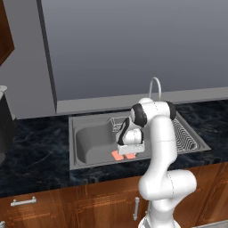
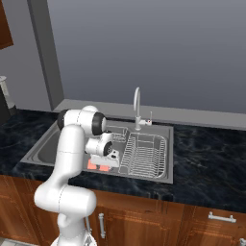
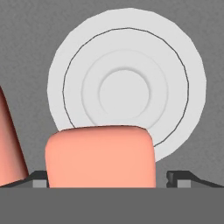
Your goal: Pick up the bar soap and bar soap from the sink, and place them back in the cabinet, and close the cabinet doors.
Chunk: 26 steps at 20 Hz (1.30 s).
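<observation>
In the right base view we see our white arm (image 2: 72,158) bent over the grey sink (image 2: 163,177), its hand lowered into the basin beside the wire dish rack (image 2: 144,153). Just under the hand lie two salmon-pink bar soaps, one (image 2: 91,165) nearer the left and the other (image 2: 103,167) just beside it. We cannot make out the fingers. The curved faucet (image 2: 137,108) rises behind the rack, and dark marble counter (image 2: 206,158) runs around the sink above wooden low cabinets (image 2: 144,221).
</observation>
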{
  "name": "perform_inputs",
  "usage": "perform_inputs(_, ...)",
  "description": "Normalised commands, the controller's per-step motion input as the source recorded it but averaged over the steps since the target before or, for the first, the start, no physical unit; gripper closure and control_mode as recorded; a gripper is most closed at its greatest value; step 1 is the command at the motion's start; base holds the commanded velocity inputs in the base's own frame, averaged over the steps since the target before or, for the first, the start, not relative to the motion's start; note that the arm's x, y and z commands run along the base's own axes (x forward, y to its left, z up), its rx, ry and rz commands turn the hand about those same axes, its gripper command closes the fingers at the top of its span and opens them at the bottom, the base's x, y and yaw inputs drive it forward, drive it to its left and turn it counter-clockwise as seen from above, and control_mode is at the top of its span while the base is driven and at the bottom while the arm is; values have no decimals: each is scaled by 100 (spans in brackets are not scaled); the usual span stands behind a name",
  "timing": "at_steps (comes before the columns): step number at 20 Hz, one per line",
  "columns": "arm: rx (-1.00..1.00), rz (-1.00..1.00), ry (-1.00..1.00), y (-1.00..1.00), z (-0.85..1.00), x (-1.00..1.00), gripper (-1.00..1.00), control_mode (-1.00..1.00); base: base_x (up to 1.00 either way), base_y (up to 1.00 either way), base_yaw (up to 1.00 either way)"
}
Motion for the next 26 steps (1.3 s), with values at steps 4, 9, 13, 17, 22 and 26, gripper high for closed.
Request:
perform_inputs(4,0,0,0,0,0,0,100,-100,0,0,0)
perform_inputs(9,0,0,0,0,0,0,100,-100,0,0,0)
perform_inputs(13,0,0,0,0,0,0,100,-100,0,0,0)
perform_inputs(17,0,0,0,0,0,0,100,-100,0,0,0)
perform_inputs(22,0,0,3,0,10,1,100,-100,0,0,0)
perform_inputs(26,0,0,1,0,43,0,100,-100,0,0,0)
